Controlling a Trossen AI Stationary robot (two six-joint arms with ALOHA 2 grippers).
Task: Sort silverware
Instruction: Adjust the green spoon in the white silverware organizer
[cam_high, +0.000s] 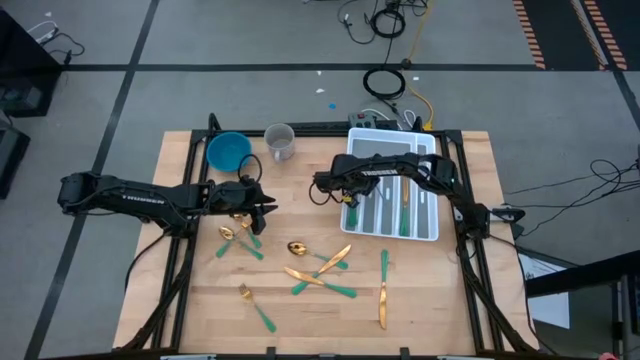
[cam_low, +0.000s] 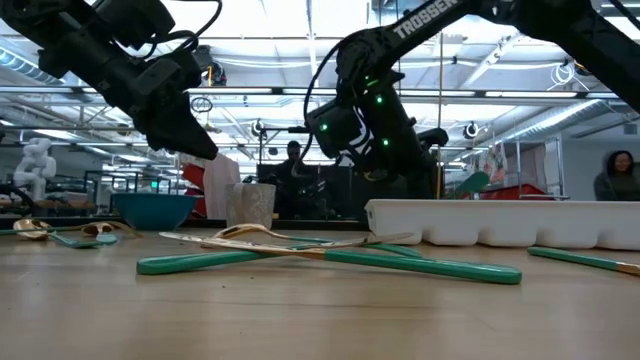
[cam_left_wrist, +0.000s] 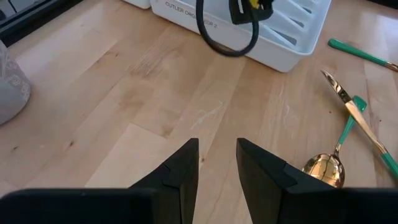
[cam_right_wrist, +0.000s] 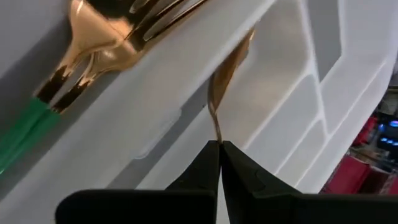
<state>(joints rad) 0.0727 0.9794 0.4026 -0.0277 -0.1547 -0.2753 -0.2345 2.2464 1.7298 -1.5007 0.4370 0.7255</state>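
Observation:
Silverware with gold heads and green handles lies scattered on the wooden table: a spoon, a fork, a gold knife, and crossed pieces. My left gripper is open above bare wood left of the spoon, with nothing between its fingers. My right gripper hangs over the left side of the white cutlery tray, shut on a slim piece with a gold head and a green handle; what kind it is I cannot tell. A green-handled fork lies in a tray compartment beside it. My right gripper pinches the gold-headed piece's thin stem between its two fingertips. The fingers slant downward from above, and the piece runs on past them over a tray compartment. Whether its far end touches the tray I cannot tell.
A blue bowl and a clear cup stand at the table's far edge, left of the tray. More pieces lie in the tray's compartments. Three small pieces lie just near my left gripper. A person shows in the room behind.

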